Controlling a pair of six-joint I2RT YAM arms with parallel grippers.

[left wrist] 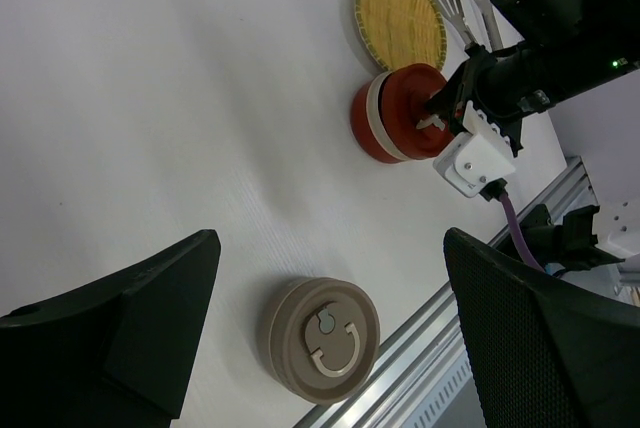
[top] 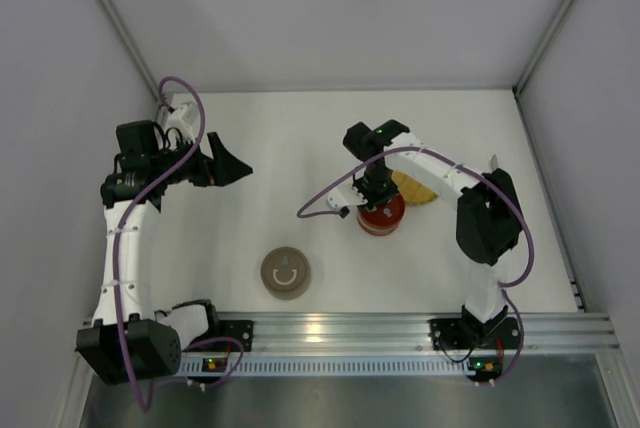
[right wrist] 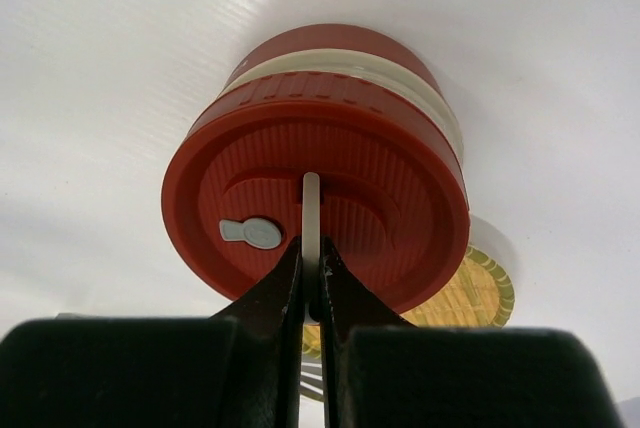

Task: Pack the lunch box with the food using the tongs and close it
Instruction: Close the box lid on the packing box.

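Operator: Status of packing?

Technician: Completion cannot be confirmed. The box [left wrist: 365,133] stands right of centre with its red lid [right wrist: 400,208] held just above it, not yet seated. The right gripper [right wrist: 312,253] is clamped on the thin white handle [right wrist: 311,203] that stands up from the lid's centre, with nothing but the handle between the jaws. This pose does not show whether the lid has just been lifted or is being put on.

Operator: Food and tongs?

Technician: No food shows in any view. The plate [left wrist: 400,18], just beyond the box on its far right, shows a bare woven surface. The food may be inside the box or hidden elsewhere; this cannot be told. The tongs [left wrist: 450,3] lie flat on the table just right of the plate, partly hidden under the right arm, and neither gripper holds them. The left gripper [left wrist: 325,248] hovers at far left, well apart from the box, with jaws fully spread and holding nothing. A beige tin [left wrist: 322,340] sits near, to the left of the box, with nothing touching it.

Operator: Work left?

Technician: This is a judgement only.
- **Food already in the box:** what is left is to seat the lid, release the handle and check that the lid sits true.
- **Food not in the box:** every step is outstanding. Set the lid aside, pick up the tongs, transfer each piece and refit the lid.

Verify the contents before proceeding.
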